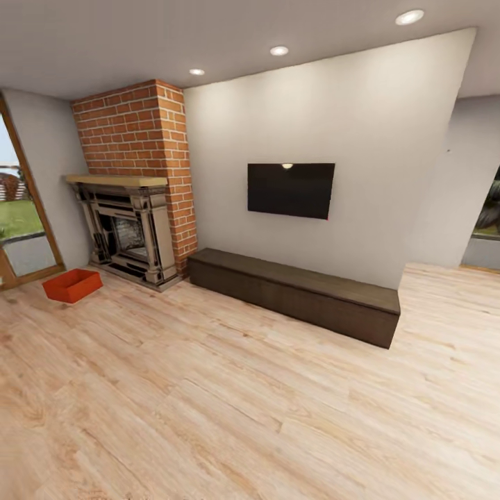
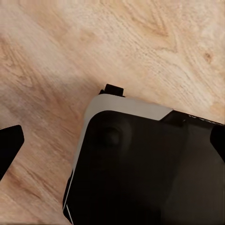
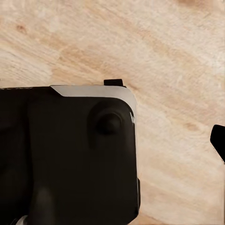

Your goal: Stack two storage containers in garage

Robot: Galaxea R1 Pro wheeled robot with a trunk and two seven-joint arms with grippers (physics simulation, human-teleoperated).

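From my head camera I look across the living room (image 1: 229, 389), whose floor is light wood plank, matte, with long pale grain streaks and knots. At about ten o'clock in that view one storage container (image 1: 72, 285) sits on the planks: an orange-red rectangular box, open on top, with thin straight walls and a flat bottom. It lies just in front of the fireplace hearth and near a wood-framed glass door (image 1: 21, 222) at nine o'clock.

The fireplace (image 1: 128, 229) has an ornate grey-beige surround with stepped mouldings and a pale wooden mantel slab. Above and beside it rises a red brick chimney (image 1: 142, 128), rough with pale mortar lines. At about twelve to one o'clock a long low dark bench (image 1: 298, 295), a plain boxy slab with a brown wood-grain top, runs along the smooth white wall (image 1: 361, 125). A flat black screen (image 1: 290, 189) hangs on that wall above it. Round recessed lights (image 1: 279, 51) dot the ceiling.

My left wrist camera shows the same plank grain beneath a glossy black, rounded housing with a pale grey edge (image 2: 140, 159); my right wrist camera shows a matching housing (image 3: 70, 150). Dark finger tips poke in at the edges of both views, too little for me to tell whether either claw is apart or together.
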